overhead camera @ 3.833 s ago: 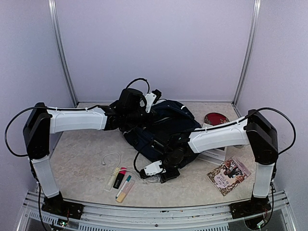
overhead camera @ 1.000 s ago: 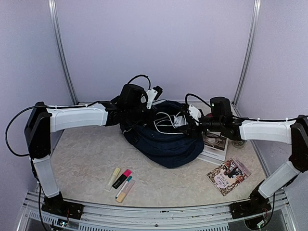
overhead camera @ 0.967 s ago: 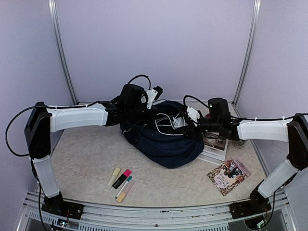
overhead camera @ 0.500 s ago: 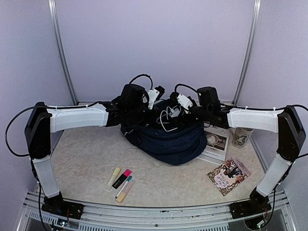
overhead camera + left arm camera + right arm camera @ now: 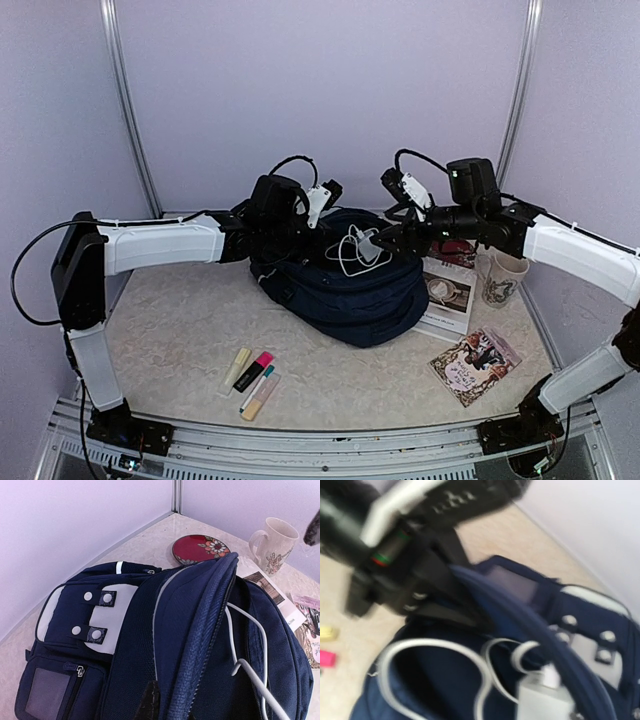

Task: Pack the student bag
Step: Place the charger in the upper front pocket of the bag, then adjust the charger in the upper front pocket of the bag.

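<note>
The student bag [image 5: 345, 295], a big navy backpack with pale patches [image 5: 112, 615], lies mid-table. My left gripper [image 5: 300, 237] is shut on the raised zipper edge of its main opening [image 5: 172, 712], with one dark finger [image 5: 149, 702] showing at the bottom of the left wrist view. A white charger [image 5: 368, 247] and its looped cable [image 5: 440, 652] rest on the bag at the opening. My right gripper [image 5: 392, 240] hovers just right of the charger [image 5: 545, 700]. Its fingers do not show in the blurred right wrist view.
A floral mug [image 5: 503, 278] and a red plate [image 5: 200, 549] stand to the bag's right. Next to them lie a white book [image 5: 447, 298] and an illustrated booklet [image 5: 476, 365]. Highlighters [image 5: 252, 380] lie at the near left.
The right arm carried the charger from the near table to the bag's opening, then rose and drew back to the right. The cable now lies bunched on the bag. The left arm held still.
</note>
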Controlling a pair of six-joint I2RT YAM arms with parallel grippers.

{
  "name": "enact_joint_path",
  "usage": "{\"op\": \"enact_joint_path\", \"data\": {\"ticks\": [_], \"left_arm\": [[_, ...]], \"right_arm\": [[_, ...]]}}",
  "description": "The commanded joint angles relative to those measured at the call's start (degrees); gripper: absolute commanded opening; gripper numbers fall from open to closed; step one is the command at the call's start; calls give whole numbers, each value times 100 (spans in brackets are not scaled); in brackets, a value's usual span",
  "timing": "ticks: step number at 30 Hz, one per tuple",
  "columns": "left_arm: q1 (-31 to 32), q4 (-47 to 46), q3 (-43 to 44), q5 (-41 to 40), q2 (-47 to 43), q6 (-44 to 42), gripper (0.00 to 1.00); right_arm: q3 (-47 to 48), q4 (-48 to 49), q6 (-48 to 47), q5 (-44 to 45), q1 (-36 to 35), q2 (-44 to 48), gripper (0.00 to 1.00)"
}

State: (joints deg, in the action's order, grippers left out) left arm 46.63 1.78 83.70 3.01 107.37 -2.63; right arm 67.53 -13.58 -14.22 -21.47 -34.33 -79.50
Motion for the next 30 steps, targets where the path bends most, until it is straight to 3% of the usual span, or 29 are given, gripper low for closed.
{"op": "enact_joint_path", "data": {"ticks": [1, 3, 6, 11, 16, 30], "left_arm": [[-14, -495, 164, 175, -177, 61, 0], [-14, -486, 156, 157, -198, 60, 0], [-14, -478, 136, 161, -231, 60, 0], [27, -462, 129, 257, -225, -2, 0], [111, -420, 116, 309, -241, -144, 0], [217, -376, 130, 452, -310, -368, 0]], "right_arm": [[-460, 44, 494, -1315, 31, -9, 60], [-617, 385, 923, -1613, 38, -206, 48], [-689, 567, 1189, -1741, 48, -646, 47], [-520, 1133, 1783, -885, 88, -1427, 37], [-1143, 3586, 3050, -481, 119, -1416, 29], [-369, 3461, 3153, 571, 167, -2788, 28]]}}
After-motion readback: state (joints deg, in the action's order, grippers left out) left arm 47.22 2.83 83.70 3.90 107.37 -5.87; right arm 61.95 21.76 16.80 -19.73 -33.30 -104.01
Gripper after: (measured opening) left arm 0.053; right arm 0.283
